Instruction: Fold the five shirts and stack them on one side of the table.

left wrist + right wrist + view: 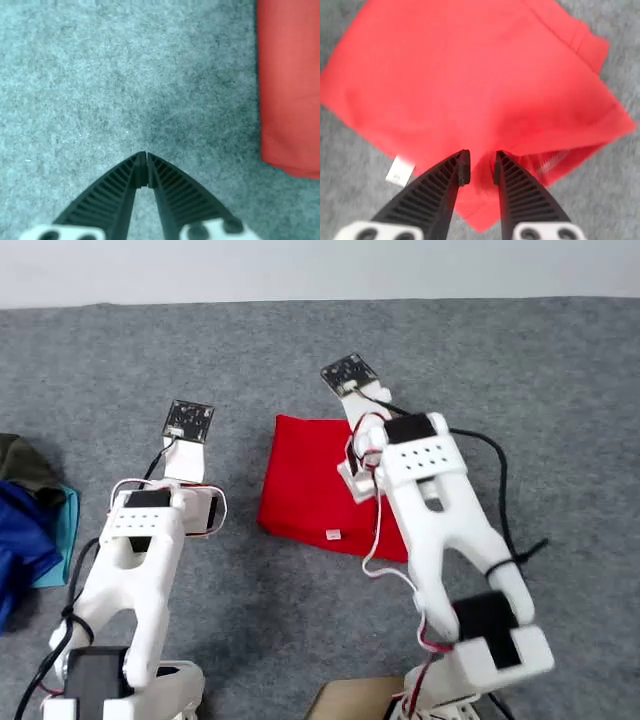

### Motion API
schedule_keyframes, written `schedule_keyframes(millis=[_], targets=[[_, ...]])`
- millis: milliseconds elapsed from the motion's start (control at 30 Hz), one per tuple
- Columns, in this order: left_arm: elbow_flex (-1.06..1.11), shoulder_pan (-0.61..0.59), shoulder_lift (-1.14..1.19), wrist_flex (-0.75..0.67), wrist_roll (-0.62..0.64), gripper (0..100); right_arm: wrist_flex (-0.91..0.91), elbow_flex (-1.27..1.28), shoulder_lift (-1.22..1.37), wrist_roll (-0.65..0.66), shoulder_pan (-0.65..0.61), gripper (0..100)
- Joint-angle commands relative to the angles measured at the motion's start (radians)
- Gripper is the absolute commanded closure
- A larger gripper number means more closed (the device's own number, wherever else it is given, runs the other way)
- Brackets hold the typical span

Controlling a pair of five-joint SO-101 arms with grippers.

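A red shirt (310, 485) lies folded into a rough rectangle on the grey carpeted table (520, 370), a white label (333, 534) at its near edge. My right gripper (479, 167) hovers low over the red shirt (470, 75), fingers a narrow gap apart with red cloth showing between them; whether they touch it I cannot tell. The label (399, 172) lies just beside one finger. My left gripper (146, 160) is shut and empty over bare carpet, the red shirt's edge (290, 85) off to its side.
A heap of unfolded shirts, dark green, blue and teal (30, 515), sits at the table's left edge. A brown flat object (350, 700) pokes in at the near edge between the arm bases. Open carpet stretches along the back and right.
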Motion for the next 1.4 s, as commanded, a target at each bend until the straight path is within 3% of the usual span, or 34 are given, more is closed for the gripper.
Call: schedule_keyframes(millis=[0, 267, 467, 900, 1233, 1367], targets=[[0.007, 0.000, -0.041, -0.021, 0.006, 99, 0.050, -0.164, 0.061, -0.006, 0.010, 89.8], [0.007, -0.002, -0.044, -0.021, 0.009, 99, 0.409, -0.443, 0.096, -0.008, 0.018, 89.4], [0.007, 0.005, -0.044, -0.023, 0.009, 99, 0.578, -0.522, 0.096, -0.002, 0.018, 89.4], [0.019, 0.006, -0.044, -0.044, 0.009, 99, 0.573, -0.457, 0.217, 0.064, 0.097, 89.4], [0.019, 0.006, -0.044, -0.044, 0.009, 99, 0.484, -0.459, 0.329, 0.071, 0.039, 90.1], [0.022, 0.006, -0.044, -0.057, 0.009, 99, 0.492, -0.459, 0.285, 0.104, 0.010, 99.4]])
